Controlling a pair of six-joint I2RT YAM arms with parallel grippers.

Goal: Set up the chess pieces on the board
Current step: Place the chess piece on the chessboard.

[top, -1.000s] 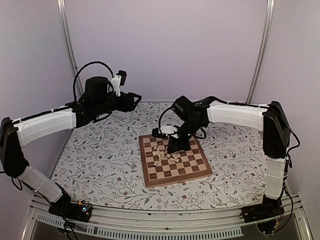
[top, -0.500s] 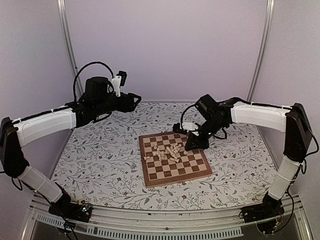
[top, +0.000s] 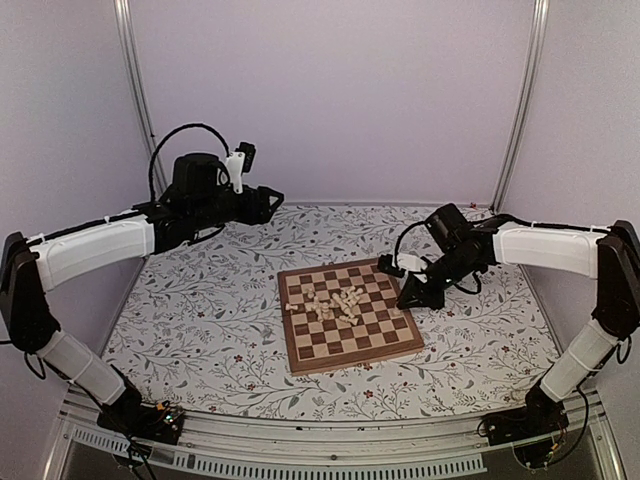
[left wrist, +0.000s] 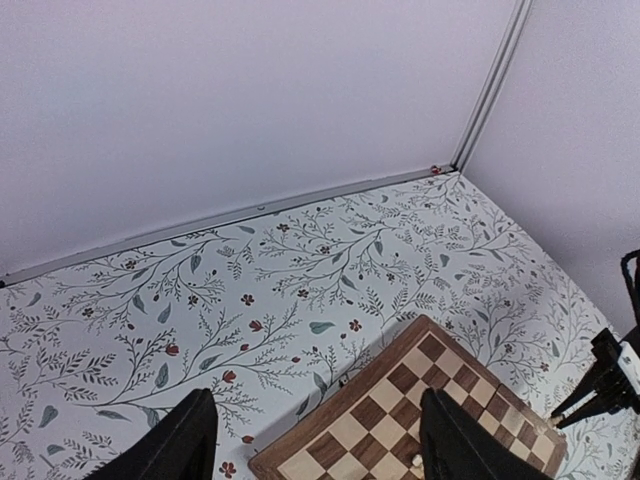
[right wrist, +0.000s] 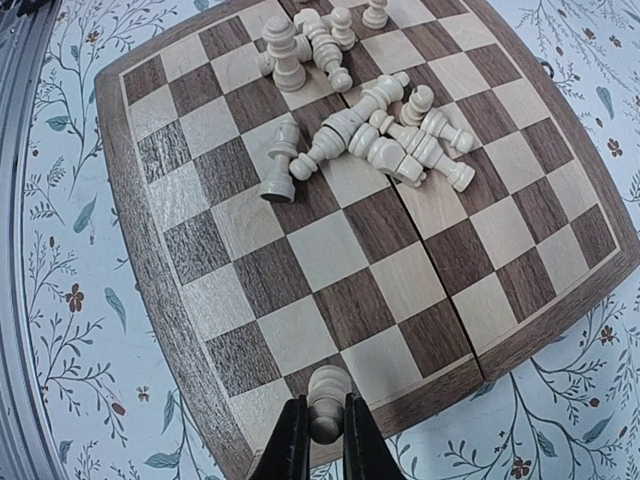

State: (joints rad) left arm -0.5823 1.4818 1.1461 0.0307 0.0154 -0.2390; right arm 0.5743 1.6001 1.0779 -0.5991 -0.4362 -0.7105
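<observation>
right wrist: a pawn [right wrist: 327, 392] is pinched in the right gripper [right wrist: 325, 428] at the board's [right wrist: 330, 250] right edge, other chess pieces [right wrist: 380, 135] heaped mid-board; released tilted, it could be toppled. left gripper [left wrist: 318, 440] spread.

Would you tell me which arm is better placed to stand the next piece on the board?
Right: the right gripper is shut on a chess piece over the board edge; the left gripper hangs open and empty, well off the board.

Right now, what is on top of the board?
A jumble of pale pieces, mostly toppled, few upright. The right gripper pinches one pawn at the board edge; its base shows below the fingertips.
</observation>
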